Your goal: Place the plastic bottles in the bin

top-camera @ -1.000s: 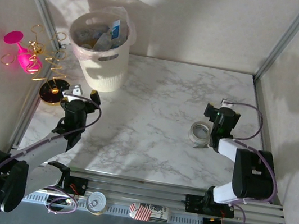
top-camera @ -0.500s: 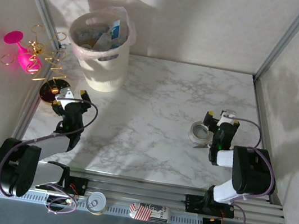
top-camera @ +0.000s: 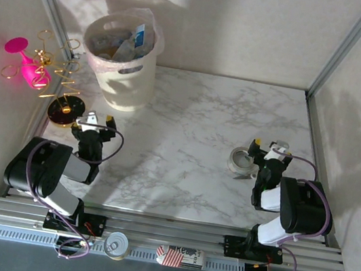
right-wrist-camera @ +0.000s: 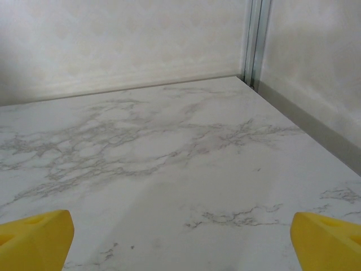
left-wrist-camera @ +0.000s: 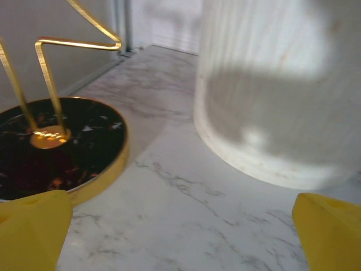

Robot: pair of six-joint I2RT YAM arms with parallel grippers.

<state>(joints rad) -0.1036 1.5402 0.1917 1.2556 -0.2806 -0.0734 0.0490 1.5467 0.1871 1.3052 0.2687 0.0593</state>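
The cream ribbed bin stands at the table's back left, with several plastic bottles inside its clear liner. My left gripper hovers above the marble just in front of the bin, open, with nothing between its yellow fingertips. In the left wrist view the bin's wall rises straight ahead. My right gripper sits low at the right side, open and empty, its yellow fingertips wide apart over bare marble.
A grey tape roll lies just left of the right gripper. A gold wire stand on a black, gold-rimmed base and a pink glass are at the far left. A tin can and a red-labelled item lie on the front rail.
Both arms have folded back toward their bases. The left gripper drew in and down near the gold base; the right gripper slid nearer, beside the tape roll.
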